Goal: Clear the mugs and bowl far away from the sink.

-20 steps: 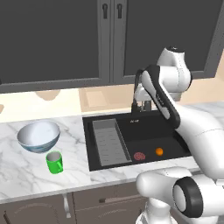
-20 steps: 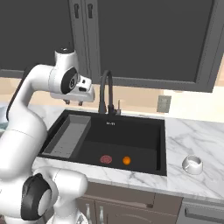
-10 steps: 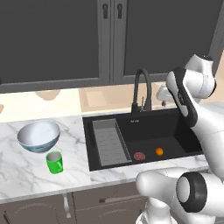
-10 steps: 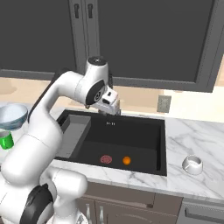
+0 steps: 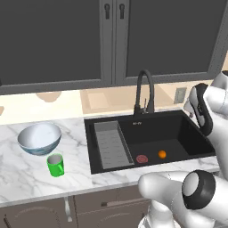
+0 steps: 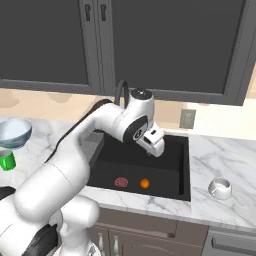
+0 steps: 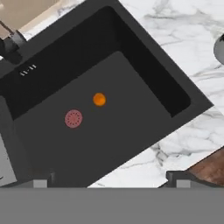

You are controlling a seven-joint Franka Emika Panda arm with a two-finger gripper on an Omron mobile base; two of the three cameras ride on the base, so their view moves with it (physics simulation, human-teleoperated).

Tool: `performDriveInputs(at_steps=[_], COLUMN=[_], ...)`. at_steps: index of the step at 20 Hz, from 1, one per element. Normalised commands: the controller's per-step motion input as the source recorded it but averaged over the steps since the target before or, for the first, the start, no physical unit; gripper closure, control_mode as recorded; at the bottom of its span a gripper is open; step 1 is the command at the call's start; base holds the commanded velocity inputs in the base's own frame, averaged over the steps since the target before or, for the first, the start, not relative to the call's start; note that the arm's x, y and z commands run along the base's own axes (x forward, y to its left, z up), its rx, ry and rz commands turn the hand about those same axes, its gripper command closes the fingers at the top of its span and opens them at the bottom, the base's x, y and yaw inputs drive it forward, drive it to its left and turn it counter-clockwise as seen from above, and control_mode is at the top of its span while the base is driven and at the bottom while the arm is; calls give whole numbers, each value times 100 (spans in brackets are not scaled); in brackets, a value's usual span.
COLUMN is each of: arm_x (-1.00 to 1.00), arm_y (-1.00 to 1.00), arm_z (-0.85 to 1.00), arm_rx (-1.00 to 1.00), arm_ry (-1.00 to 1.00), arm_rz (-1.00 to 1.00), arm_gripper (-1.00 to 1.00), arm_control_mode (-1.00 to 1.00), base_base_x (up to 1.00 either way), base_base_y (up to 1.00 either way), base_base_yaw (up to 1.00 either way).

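Mugs and bowl stand on both sides of the sink [image 5: 147,138], and the tool [image 6: 156,145] hangs over the basin's right half with its jaws spread wide and nothing between them. In the hand view the two fingertips [image 7: 43,180] sit far apart above the basin floor, where a red drain [image 7: 73,118] and a small orange ball [image 7: 99,99] lie.

The white mug [image 6: 220,188] rests on the tabletop right of the sink, near the front edge and close to the basin's right rim; it looks like the nearest target. A good approach carries the tool rightward past the rim before dropping, keeps the jaws wide, and closes across the mug's wall instead of its handle.

The green mug [image 5: 55,164] stands left of the sink near the front edge, just beside the bowl [image 5: 39,138], which sits behind it.
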Motion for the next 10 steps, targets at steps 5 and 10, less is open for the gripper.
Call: performDriveInputs(at_steps=[5,10], arm_x=[-33,-12], arm_y=[-92,-61], arm_z=[-73,-57], arm_rx=[-6,-8], arm_ry=[0,0], arm_rz=[-29,-9], arm_gripper=[-100,-100], arm_control_mode=[-100,-100], base_base_x=[0,0], base_base_y=[0,0], base_base_yaw=[0,0])
